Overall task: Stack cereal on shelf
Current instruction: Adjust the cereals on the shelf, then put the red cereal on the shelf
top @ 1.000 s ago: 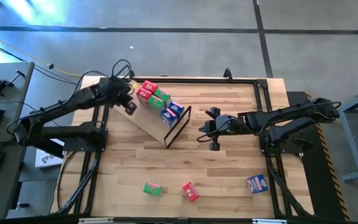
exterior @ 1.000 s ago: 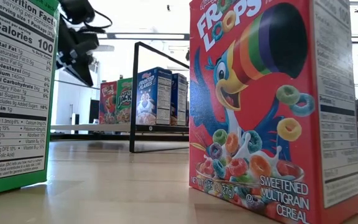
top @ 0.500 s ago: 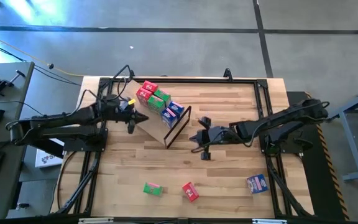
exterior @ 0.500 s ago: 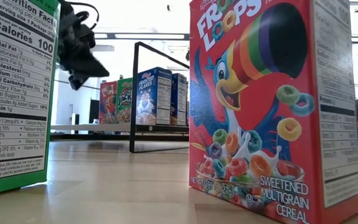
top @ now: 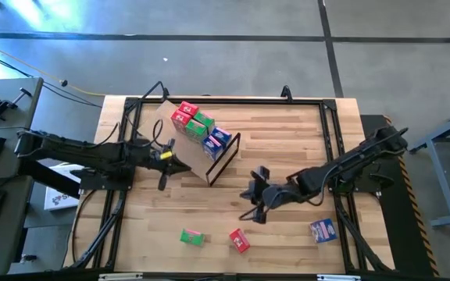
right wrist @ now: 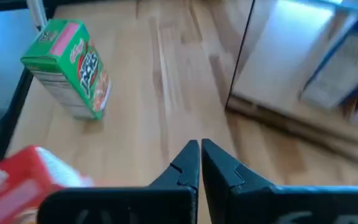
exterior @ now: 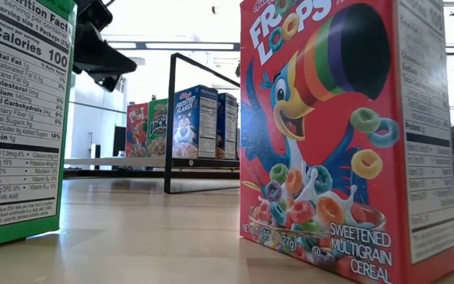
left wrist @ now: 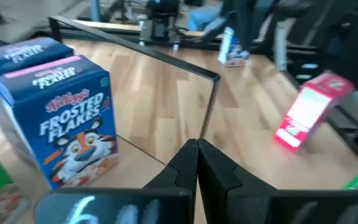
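Near the front edge stand a green box (top: 191,236), a red box (top: 239,240) and a blue box (top: 323,229). The right gripper (top: 250,204) hangs just behind the red one, fingers pressed together, holding nothing. Farther back, the left gripper (top: 162,166), also pinched tight and empty, sits beside the shelf (top: 191,154), where more cereal boxes (top: 201,129) stand in a row.

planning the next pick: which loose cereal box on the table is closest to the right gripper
The red box, just below the right gripper in the high view. The green box and the blue box lie farther off.
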Controlling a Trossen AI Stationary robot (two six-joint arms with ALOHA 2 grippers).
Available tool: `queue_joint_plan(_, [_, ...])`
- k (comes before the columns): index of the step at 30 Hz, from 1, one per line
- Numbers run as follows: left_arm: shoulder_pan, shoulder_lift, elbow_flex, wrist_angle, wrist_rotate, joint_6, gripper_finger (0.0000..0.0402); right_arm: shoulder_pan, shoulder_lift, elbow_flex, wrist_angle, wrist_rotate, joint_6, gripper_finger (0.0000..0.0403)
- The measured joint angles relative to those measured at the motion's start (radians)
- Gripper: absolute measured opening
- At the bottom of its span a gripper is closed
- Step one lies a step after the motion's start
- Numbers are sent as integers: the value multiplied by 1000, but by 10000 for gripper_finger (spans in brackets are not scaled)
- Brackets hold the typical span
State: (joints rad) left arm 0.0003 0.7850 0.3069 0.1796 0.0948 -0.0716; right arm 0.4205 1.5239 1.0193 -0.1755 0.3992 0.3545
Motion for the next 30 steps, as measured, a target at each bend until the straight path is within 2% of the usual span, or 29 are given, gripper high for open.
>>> queue_joint_plan(4, [-84,15,0,6,-117,-2,0,44,45,163,-261,-60,207,6])
queue_joint_plan(7, [-133,31,0,1,-163,-1,0,93,110,294,-415,-147,361,36])
queue_joint_plan(12, [-185,57,0,4,-236,15,0,164,269,524,-619,-222,501,137])
queue_joint_plan(17, [-209,79,0,3,-244,15,0,190,427,749,-779,-227,663,257])
queue_joint_plan(20, [-219,90,0,4,-244,23,0,198,508,865,-811,-225,731,304])
queue_joint_plan(23, [-220,97,0,5,-244,32,0,208,584,962,-856,-222,791,321])
queue_joint_plan(30, [-220,104,0,3,-244,75,0,224,702,1109,-1026,-199,973,323])
